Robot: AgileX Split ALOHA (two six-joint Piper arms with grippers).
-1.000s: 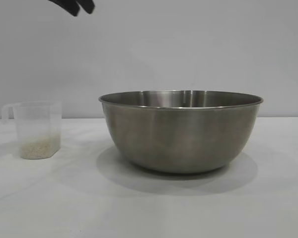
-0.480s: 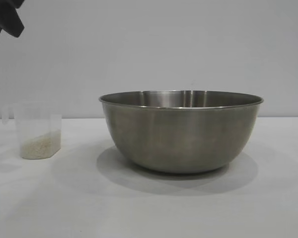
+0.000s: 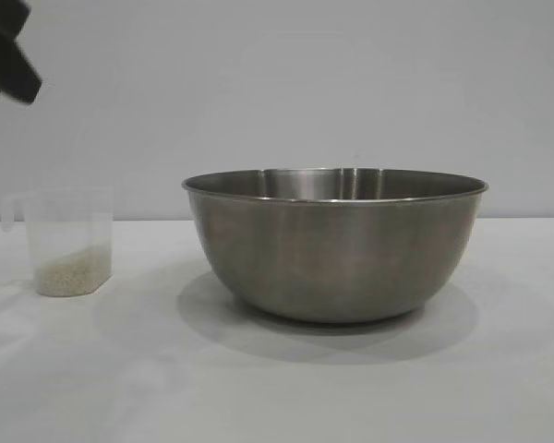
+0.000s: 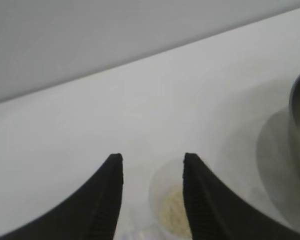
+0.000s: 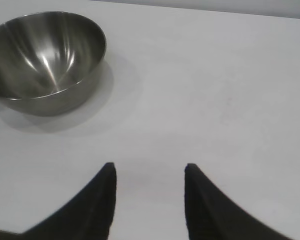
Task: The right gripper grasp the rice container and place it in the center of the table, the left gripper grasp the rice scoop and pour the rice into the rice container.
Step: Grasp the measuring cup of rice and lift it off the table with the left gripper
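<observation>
Left hand (image 4: 152,165) open above the rice scoop (image 3: 69,242) — rice container (image 3: 335,242) well aside, nothing between.

Brushed silver rice container (image 3: 335,245), clear rice scoop (image 3: 66,242) with off-white rice (image 3: 71,275), white table (image 3: 277,388).

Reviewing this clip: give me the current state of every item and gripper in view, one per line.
rice container: upright on the table, empty.
rice scoop: upright, standing free, not gripped.
rice: in the scoop's bottom, unpoured.
left gripper: open, above the scoop.
right gripper: open, empty, away from the container.
</observation>
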